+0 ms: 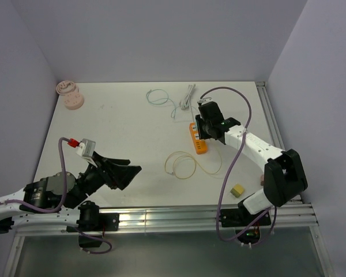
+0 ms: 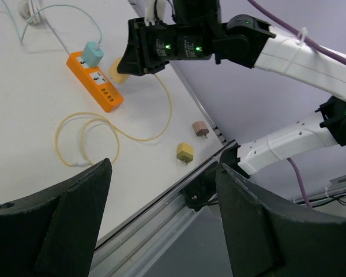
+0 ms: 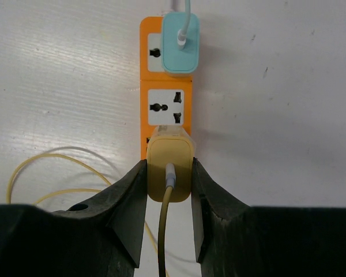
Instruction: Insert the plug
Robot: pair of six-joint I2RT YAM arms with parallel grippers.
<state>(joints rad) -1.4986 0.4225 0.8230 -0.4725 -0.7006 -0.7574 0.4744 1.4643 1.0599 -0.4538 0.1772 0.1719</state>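
Yellow plug (image 3: 169,170) in right tool (image 3: 169,166), prongs hidden against orange power strip (image 3: 153,81).

Right gripper (image 1: 202,130) hangs over the orange power strip (image 1: 199,146) on the white bench (image 1: 121,121). A looped yellow cable (image 1: 179,153) lies beside the strip. Left gripper (image 1: 134,166) is well apart, jaws spread.

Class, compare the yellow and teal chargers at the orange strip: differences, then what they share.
The yellow charger is gripped by the right gripper; the teal charger stands free. Yellow is held short of the near socket, teal sits at the far one. Both are rounded adapters with cables.
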